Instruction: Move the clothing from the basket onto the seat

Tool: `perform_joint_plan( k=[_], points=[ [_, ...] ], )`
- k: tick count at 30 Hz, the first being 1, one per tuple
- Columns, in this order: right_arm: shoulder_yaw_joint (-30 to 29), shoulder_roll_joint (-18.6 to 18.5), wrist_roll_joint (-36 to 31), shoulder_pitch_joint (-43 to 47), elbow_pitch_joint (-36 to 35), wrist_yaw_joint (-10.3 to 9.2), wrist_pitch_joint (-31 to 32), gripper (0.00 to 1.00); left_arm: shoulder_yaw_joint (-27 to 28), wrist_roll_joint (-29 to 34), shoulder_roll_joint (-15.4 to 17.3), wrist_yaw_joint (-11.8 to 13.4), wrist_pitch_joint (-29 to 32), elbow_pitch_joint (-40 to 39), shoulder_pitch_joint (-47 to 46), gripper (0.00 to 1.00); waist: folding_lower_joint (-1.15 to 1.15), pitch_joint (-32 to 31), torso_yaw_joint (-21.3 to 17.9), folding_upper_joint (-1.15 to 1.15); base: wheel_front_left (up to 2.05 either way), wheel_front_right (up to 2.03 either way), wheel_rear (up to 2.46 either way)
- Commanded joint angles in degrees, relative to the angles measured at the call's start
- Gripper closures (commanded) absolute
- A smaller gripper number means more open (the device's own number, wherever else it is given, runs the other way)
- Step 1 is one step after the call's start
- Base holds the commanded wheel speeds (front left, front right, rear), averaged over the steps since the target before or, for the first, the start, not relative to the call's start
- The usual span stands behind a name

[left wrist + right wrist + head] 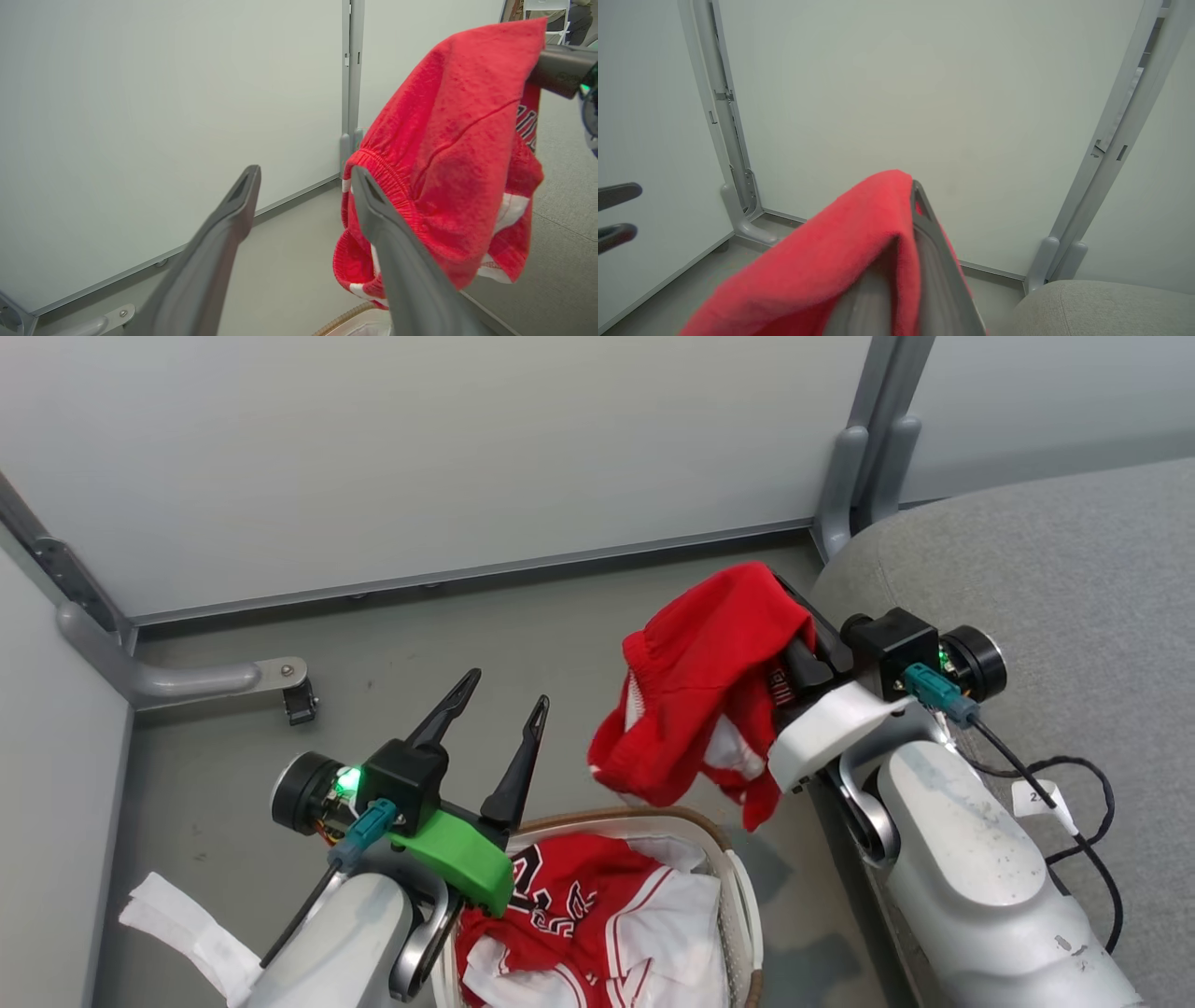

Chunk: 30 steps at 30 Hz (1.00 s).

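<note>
Right gripper: closed on red shorts, held in the air between basket and seat.
Left gripper: fingers spread, empty, above basket rim.
Basket: on floor, holding red-and-white jerseys.
Seat: grey, right of basket.

My left claw gapes empty, fingers angled up; my right claw, held higher, is clamped on shorts.
</note>
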Motion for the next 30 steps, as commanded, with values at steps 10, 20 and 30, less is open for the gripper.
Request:
perform_joint_plan(
  k=[10, 20, 30],
  points=[
    [-4.1, -0.2, -4.6, -3.6, -2.4, -0.07, -0.1, 1.0, 4.8, 4.5, -2.2, -1.9, -0.2, -2.2, 1.4, 0.0, 0.0, 7.1, -11.9, 0.0, 0.0, 0.0, 0.0],
    [-8.1, -0.2, -5.8, -2.8, -4.3, -0.07, -0.1, 1.0, 6.2, 7.8, -3.7, -3.4, -0.2, -1.6, 0.4, 0.0, 0.0, 11.6, -24.1, 0.0, 0.0, 0.0, 0.0],
    [-10.8, -0.1, -6.6, -1.4, -4.4, -0.07, -0.1, 1.0, 5.0, 9.9, -4.3, -4.4, -0.1, -0.8, -1.0, 0.0, 0.0, 14.7, -27.6, 0.0, 0.0, 0.0, 0.0]
  ],
)
